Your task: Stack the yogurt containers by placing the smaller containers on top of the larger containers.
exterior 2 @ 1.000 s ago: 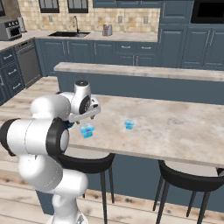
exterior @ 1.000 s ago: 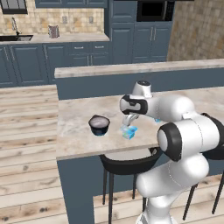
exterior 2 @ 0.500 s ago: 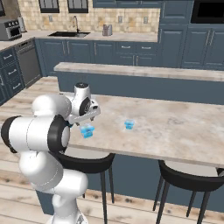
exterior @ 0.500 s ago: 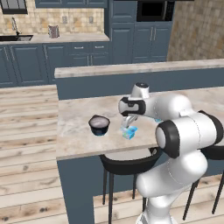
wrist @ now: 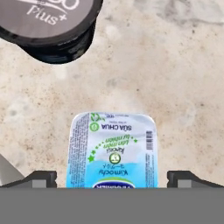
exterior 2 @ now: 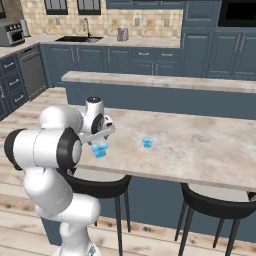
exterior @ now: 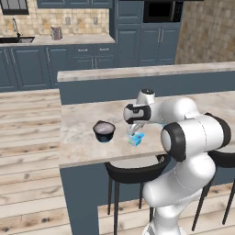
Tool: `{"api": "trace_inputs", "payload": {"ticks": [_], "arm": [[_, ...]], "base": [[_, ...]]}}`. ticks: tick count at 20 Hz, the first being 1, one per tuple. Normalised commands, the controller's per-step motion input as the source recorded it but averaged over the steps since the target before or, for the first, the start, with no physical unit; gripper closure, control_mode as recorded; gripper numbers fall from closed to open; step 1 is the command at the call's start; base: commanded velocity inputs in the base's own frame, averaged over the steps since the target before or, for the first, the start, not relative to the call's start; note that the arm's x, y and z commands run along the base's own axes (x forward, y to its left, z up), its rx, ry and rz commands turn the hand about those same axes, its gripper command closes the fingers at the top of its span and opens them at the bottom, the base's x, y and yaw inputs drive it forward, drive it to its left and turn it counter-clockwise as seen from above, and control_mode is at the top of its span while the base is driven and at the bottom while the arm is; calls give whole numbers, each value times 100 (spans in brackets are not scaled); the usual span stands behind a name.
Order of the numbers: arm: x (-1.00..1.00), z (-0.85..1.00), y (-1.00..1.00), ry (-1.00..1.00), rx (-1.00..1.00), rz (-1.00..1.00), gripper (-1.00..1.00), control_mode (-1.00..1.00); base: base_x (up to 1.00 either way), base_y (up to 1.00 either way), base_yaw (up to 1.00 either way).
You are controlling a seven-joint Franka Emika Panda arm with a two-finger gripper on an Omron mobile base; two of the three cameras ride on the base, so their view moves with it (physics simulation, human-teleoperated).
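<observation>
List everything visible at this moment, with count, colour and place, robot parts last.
dark tub: 1, black wall, pale grey top, on the counter left of the gripper.
light-blue cup: 1, translucent blue with printed lid, on the counter directly under the gripper.
smaller light-blue cup: 1, on the counter, apart to the right.
counter: 1, beige marble.
stools: 2, black, under the counter edge.
gripper: 1, jaws open on either side of the cup, not closed on it.
</observation>
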Motion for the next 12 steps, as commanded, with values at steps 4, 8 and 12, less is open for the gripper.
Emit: {"api": "trace_inputs", "payload": {"ticks": [4, 8, 12], "arm": [[0, -15, 0, 0, 0, -4, -100, -100], [2, -16, 2, 0, 0, -4, -100, -100], [4, -15, 5, 0, 0, -5, -100, -100]], "base": [[0, 0, 0], [0, 0, 0], [0, 0, 0]]}}
